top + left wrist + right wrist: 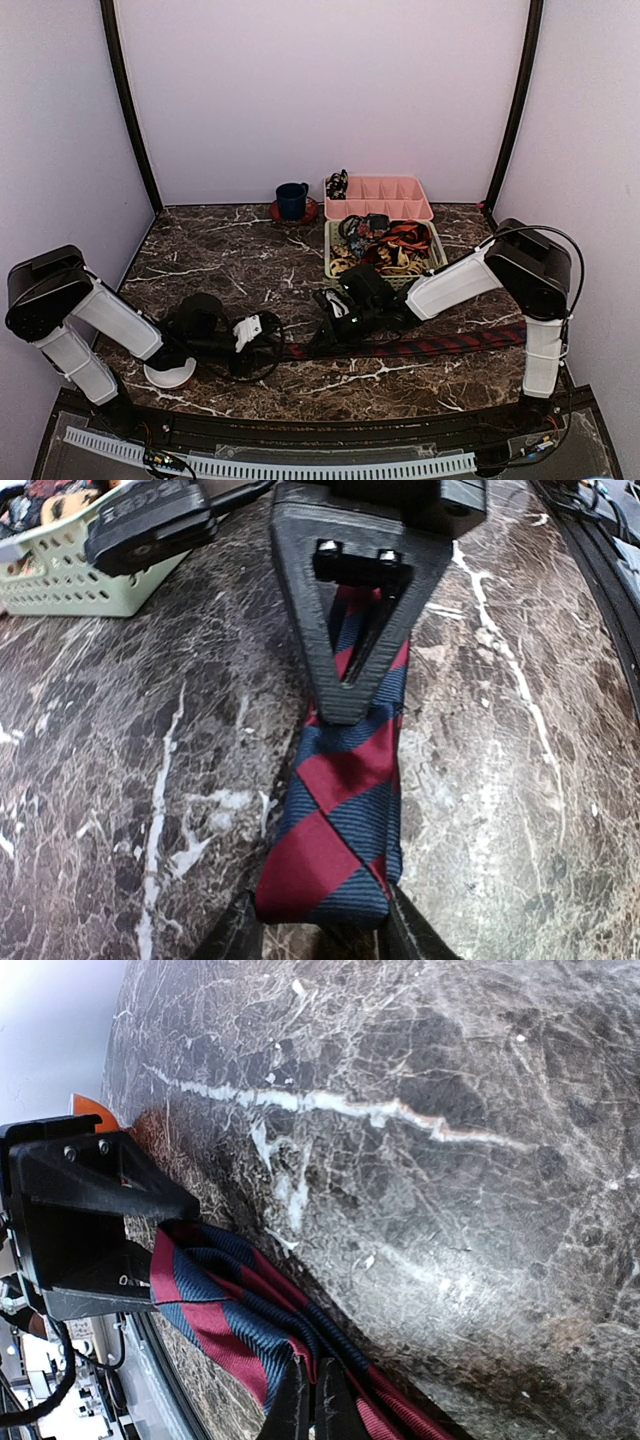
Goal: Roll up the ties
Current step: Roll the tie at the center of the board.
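Brown marble-patterned desk (500, 780): glossy, dark with white veining; carries everything listed.
Navy and crimson diagonal-striped woven necktie (335, 820): ribbed weave; lies flat along the near part of the desk, running from the two hands out toward the right arm's base; its end is folded over itself.
Left hand (325, 932): black fingers apart, one at each edge of the necktie's folded end; whether they press it cannot be told.
Right hand (312, 1400): black triangular fingers closed together, pinching a raised fold of the necktie just beyond the left hand.
Pale green perforated plastic basket (331, 250): far side of the desk, heaped with tangled ties (390, 245) in red, black and tan.
Pink compartmented tray (395, 195): behind the basket.
Blue mug (292, 200): left of the tray.
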Action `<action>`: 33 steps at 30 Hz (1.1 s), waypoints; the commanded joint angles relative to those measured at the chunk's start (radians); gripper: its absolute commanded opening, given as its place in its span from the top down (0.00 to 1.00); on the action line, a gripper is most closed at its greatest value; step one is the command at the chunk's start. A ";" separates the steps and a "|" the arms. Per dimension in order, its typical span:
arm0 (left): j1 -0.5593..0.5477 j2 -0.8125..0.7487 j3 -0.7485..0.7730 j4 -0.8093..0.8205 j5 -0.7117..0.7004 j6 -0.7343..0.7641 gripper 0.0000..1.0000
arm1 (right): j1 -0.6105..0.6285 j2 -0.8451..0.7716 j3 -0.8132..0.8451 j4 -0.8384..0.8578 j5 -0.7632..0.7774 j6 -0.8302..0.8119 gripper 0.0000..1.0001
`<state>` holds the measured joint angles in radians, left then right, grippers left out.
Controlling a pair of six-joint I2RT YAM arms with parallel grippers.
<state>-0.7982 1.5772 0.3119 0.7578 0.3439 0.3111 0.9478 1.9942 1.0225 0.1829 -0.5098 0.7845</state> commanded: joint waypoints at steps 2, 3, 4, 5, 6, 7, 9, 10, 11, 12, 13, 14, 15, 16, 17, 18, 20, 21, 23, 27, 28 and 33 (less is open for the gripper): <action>0.007 -0.018 0.037 -0.015 0.098 0.016 0.63 | -0.007 0.031 -0.030 -0.049 0.038 -0.016 1.00; 0.008 -0.017 0.044 -0.010 0.107 0.014 0.64 | -0.007 0.031 -0.031 -0.047 0.038 -0.016 1.00; 0.007 -0.011 0.055 0.001 0.124 0.005 0.65 | -0.007 0.031 -0.032 -0.047 0.036 -0.016 1.00; 0.007 0.002 0.065 0.013 0.148 -0.005 0.65 | -0.007 0.031 -0.033 -0.044 0.036 -0.017 1.00; 0.007 0.016 0.076 0.030 0.174 -0.020 0.65 | -0.007 0.031 -0.034 -0.043 0.036 -0.016 1.00; 0.006 0.030 0.089 0.044 0.194 -0.036 0.66 | -0.007 0.031 -0.034 -0.042 0.036 -0.016 1.00; 0.000 0.063 0.117 0.060 0.222 -0.053 0.65 | -0.007 0.031 -0.035 -0.041 0.036 -0.016 1.00; -0.005 0.083 0.133 0.067 0.224 -0.055 0.65 | -0.007 0.031 -0.036 -0.038 0.036 -0.015 1.00; -0.012 0.104 0.148 0.069 0.224 -0.055 0.65 | -0.007 0.031 -0.036 -0.035 0.035 -0.013 1.00; -0.022 0.124 0.166 0.072 0.224 -0.055 0.65 | -0.007 0.031 -0.037 -0.033 0.033 -0.013 1.00; -0.027 0.146 0.180 0.079 0.223 -0.058 0.65 | -0.007 0.031 -0.038 -0.031 0.034 -0.012 1.00; -0.034 0.167 0.192 0.095 0.225 -0.062 0.65 | -0.007 0.031 -0.039 -0.027 0.033 -0.010 1.00; -0.038 0.190 0.203 0.106 0.221 -0.066 0.65 | -0.007 0.031 -0.040 -0.025 0.031 -0.009 1.00; -0.041 0.212 0.213 0.121 0.217 -0.070 0.65 | -0.007 0.030 -0.041 -0.024 0.030 -0.008 1.00; -0.042 0.233 0.218 0.134 0.214 -0.076 0.64 | -0.007 0.029 -0.042 -0.021 0.029 -0.008 1.00; -0.044 0.250 0.222 0.139 0.212 -0.080 0.64 | -0.007 0.027 -0.044 -0.022 0.029 -0.007 1.00; -0.044 0.278 0.217 0.155 0.211 -0.085 0.65 | -0.007 0.020 -0.049 -0.019 0.030 -0.004 1.00; -0.044 0.288 0.213 0.153 0.211 -0.086 0.65 | -0.007 0.015 -0.052 -0.017 0.031 -0.004 1.00; -0.044 0.299 0.206 0.128 0.209 -0.079 0.68 | -0.009 0.001 -0.055 -0.021 0.031 -0.004 1.00; -0.044 0.290 0.175 0.084 0.183 -0.073 0.71 | -0.027 -0.060 -0.080 -0.030 0.039 -0.007 0.97; -0.044 0.287 0.167 0.078 0.178 -0.072 0.72 | -0.032 -0.078 -0.086 -0.031 0.039 -0.007 0.95; -0.044 0.288 0.162 0.040 0.171 -0.064 0.73 | -0.044 -0.156 -0.113 -0.020 0.027 0.008 0.76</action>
<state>-0.8364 1.8553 0.4995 0.9066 0.5343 0.2424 0.9192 1.9041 0.9333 0.1772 -0.4934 0.7826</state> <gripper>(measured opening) 0.276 0.183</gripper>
